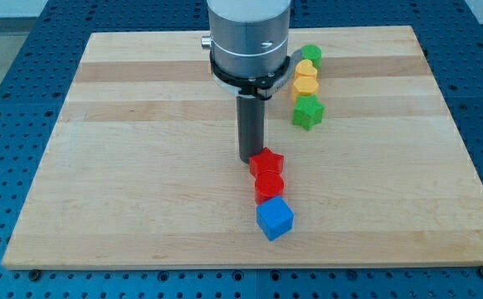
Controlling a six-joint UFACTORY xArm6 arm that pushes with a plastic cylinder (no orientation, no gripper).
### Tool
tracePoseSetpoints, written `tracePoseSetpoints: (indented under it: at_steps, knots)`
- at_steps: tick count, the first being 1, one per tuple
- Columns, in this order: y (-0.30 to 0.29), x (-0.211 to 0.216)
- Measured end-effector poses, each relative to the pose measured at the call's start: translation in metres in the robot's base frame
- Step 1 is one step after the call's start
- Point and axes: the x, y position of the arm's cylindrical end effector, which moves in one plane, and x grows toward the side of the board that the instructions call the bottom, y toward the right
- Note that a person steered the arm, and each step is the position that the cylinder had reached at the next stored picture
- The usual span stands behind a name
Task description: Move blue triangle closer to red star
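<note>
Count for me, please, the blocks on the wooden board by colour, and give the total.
Red: 2, a star with another red block below it.
Blue: 1, a block whose shape is unclear.
Yellow: 2, upper block and lower block.
Green: 2, a star and a round-looking block.
Total: 7 blocks.

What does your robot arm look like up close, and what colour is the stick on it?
My arm's lower part is a fat, round, silvery-grey cylinder with a black ring around its bottom edge. A small metal knob sticks out on the view's left. Below hangs a straight dark grey rod, ending in my tip. A grey cable-like piece shows at the view's right of the black ring.
</note>
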Motion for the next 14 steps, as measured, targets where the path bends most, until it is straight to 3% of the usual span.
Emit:
tracePoseSetpoints:
  at_steps: [3, 4, 5, 7, 14]
  knots:
    - [-0.069, -0.123]
    - [-0.059, -0.186]
    - [0.002, -0.226]
    - [0.016, -0.225]
    - [0.004, -0.061]
